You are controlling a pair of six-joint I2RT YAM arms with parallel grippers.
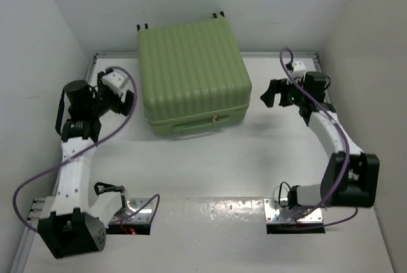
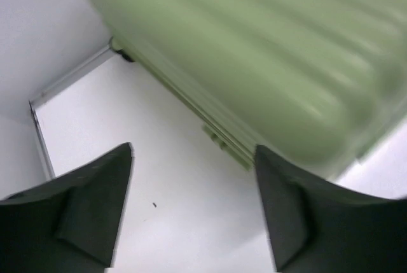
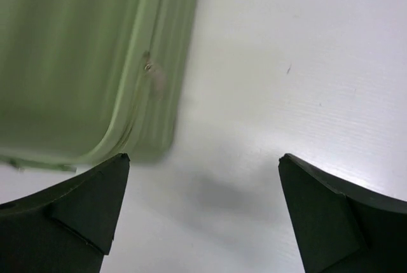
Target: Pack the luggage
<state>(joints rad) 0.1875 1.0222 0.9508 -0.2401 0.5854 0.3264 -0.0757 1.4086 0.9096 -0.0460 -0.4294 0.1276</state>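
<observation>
Left gripper (image 2: 194, 152): fingers (image 2: 89, 203) spread wide, nothing between them, only bare table (image 1: 222, 158) below. Right gripper (image 3: 203, 158): likewise released and empty. From my top view, both hover just off the sides of the luggage (image 1: 191, 72), neither touching it. The luggage lies flat and closed at the far centre of the table, ribbed shell up, wheels (image 1: 219, 14) toward the back wall.

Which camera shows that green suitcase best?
The top external view: the whole closed luggage lies flat there. The left wrist view shows only a blurred ribbed side; the right wrist view, one blurred corner.
</observation>
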